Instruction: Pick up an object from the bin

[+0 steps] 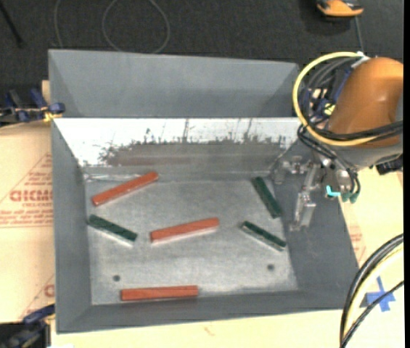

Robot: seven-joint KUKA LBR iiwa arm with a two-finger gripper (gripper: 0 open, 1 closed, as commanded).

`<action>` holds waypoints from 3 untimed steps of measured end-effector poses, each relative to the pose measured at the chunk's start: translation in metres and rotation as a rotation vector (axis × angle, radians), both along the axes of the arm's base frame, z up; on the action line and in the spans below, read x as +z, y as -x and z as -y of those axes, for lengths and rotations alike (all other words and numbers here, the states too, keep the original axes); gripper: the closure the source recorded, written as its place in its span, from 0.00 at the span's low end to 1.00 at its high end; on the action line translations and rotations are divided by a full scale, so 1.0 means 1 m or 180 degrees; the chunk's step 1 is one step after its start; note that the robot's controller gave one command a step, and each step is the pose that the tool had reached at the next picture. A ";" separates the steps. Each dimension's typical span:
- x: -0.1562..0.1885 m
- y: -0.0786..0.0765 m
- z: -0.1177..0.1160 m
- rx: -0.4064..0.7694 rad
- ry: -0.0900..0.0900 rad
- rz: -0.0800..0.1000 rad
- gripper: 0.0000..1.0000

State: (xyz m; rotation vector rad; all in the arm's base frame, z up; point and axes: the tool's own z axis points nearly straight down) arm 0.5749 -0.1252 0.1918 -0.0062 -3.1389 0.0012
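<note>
Grey metal bin [172, 93], six slim bars scattered flat on its floor, none stacked. Taking the central red bar [184, 230] as the mark: up and to its left, a second red bar [125, 188], slanted. Just to its left, a short dark green bar [112, 228]. Below it, near the front wall, a third red bar [160, 293], lying level. To its right, a slanted green bar [264, 235], and above that a steep green bar [266, 196], close under the bin's right-hand slope.

Pincer [304, 210] far to the right of the central red bar, down inside the bin over the right slope. Just beside the steep green bar, and apart from it as far as can be told. Nothing seen gripped. Wide or narrow: cannot tell, being too muddled with the cables [321, 85] and wrist parts around it. Orange cover [368, 96] above, part of the arm.

Judging progress: early. No bar lifted, all six resting on the floor, no grasp made. Nearest candidates are the two green bars right of the central red bar, the steep one closest. Left to do: settle over one bar, line up across its narrow width, close on it, lift it clear of the rim. Likely snag: little room between the steep green bar and the slope, and thin, flat bars are probably hard to get a hold on.
</note>
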 end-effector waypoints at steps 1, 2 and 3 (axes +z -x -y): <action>-0.126 0.040 0.013 -0.0180 -0.0001 -0.0002 0.00; -0.121 0.037 0.013 -0.0166 0.0005 0.0021 1.00; 0.051 0.029 0.002 0.0169 0.0010 0.0051 1.00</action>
